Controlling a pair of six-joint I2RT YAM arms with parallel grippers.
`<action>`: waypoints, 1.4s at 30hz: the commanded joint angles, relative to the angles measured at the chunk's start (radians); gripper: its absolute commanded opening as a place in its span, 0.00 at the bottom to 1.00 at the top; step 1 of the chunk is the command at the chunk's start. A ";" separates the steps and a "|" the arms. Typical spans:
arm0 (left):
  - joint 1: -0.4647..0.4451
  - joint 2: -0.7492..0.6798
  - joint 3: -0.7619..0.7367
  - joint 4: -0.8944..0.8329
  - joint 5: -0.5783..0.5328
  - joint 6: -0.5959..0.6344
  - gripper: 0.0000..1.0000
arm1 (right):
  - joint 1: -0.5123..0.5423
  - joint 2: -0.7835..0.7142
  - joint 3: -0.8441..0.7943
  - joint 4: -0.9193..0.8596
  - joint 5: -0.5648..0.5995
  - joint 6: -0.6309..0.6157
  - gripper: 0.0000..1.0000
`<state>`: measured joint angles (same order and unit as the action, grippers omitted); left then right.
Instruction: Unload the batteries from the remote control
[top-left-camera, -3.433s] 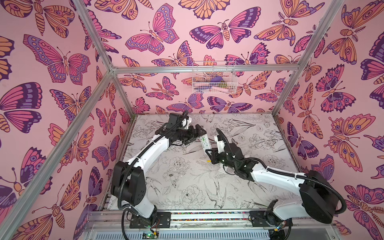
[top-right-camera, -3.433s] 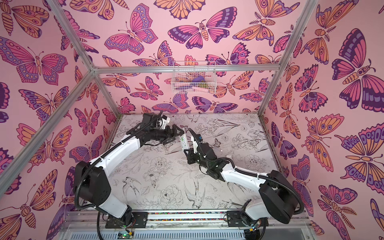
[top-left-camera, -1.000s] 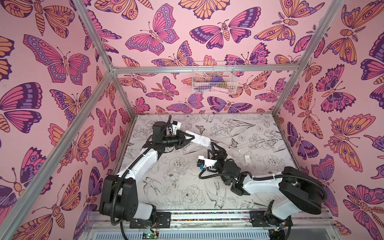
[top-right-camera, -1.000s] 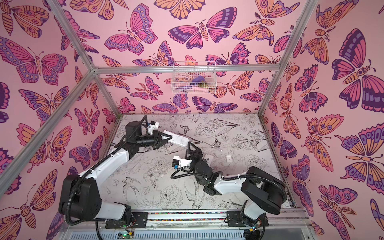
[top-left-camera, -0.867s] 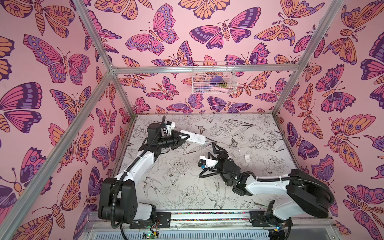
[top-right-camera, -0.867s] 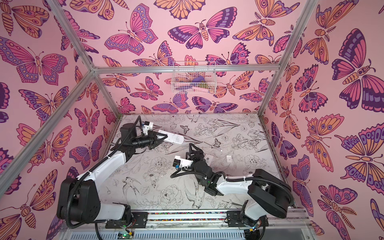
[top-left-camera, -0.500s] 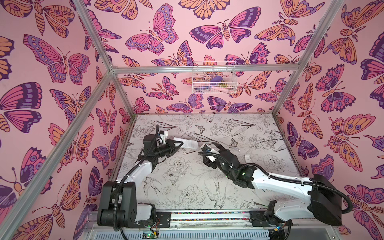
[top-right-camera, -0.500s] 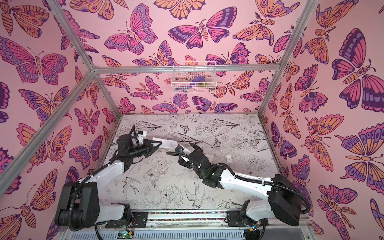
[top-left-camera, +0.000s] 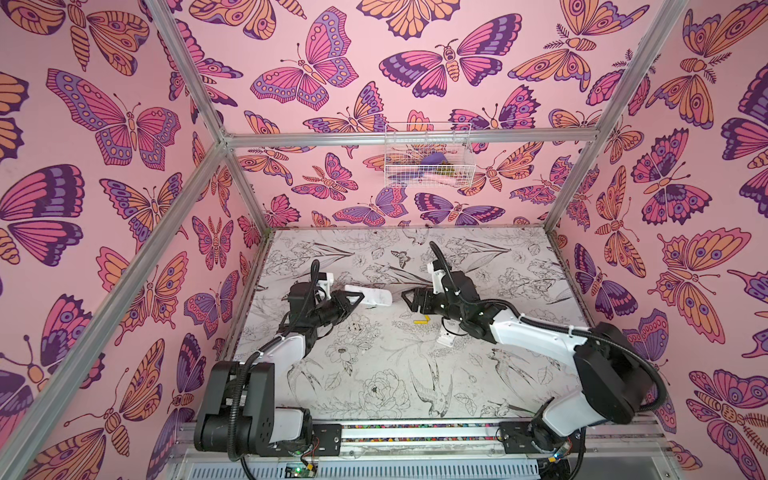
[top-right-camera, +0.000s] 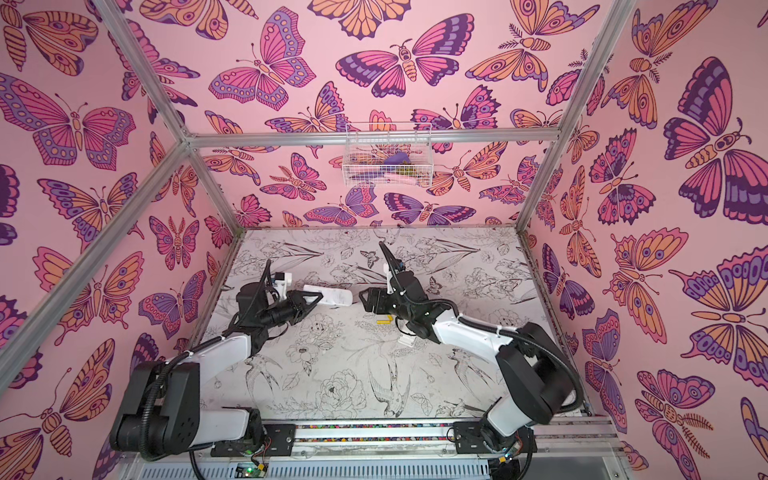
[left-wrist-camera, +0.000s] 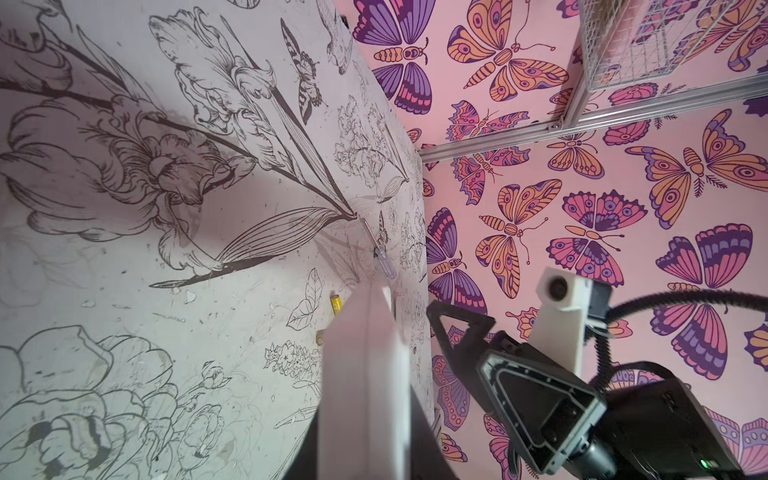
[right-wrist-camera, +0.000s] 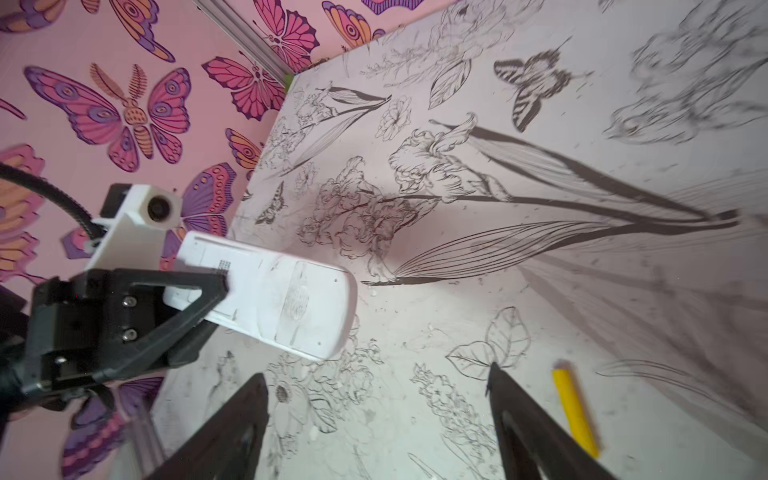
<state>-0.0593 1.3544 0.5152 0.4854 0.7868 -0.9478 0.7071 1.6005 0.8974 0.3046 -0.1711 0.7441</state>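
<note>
A yellow battery (top-left-camera: 421, 319), light, rigid and apt to roll, is seen loose on the counter (top-left-camera: 374, 374) near the parted right jaws, best pinched across its middle; the remote (top-left-camera: 374, 297), perhaps not yet empty, is clamped by the left jaws.

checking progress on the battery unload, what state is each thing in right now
remote: lifted, clamped in the left gripper
left gripper: shut on the remote
right gripper: open, empty, near the remote's free end
yellow battery: out, lying loose on the table
screwdriver: lying flat on the table, untouched
</note>
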 joint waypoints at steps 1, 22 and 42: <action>0.002 -0.011 0.009 0.061 0.013 0.001 0.00 | -0.013 0.075 0.040 0.168 -0.194 0.192 0.83; -0.012 0.006 0.028 0.071 0.033 -0.020 0.00 | -0.032 0.279 0.113 0.321 -0.315 0.324 0.67; -0.022 0.014 0.027 0.071 0.025 -0.013 0.00 | -0.028 0.336 0.149 0.334 -0.365 0.347 0.53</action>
<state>-0.0792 1.3602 0.5247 0.5079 0.7925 -0.9707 0.6792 1.9190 1.0195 0.6106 -0.5232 1.0771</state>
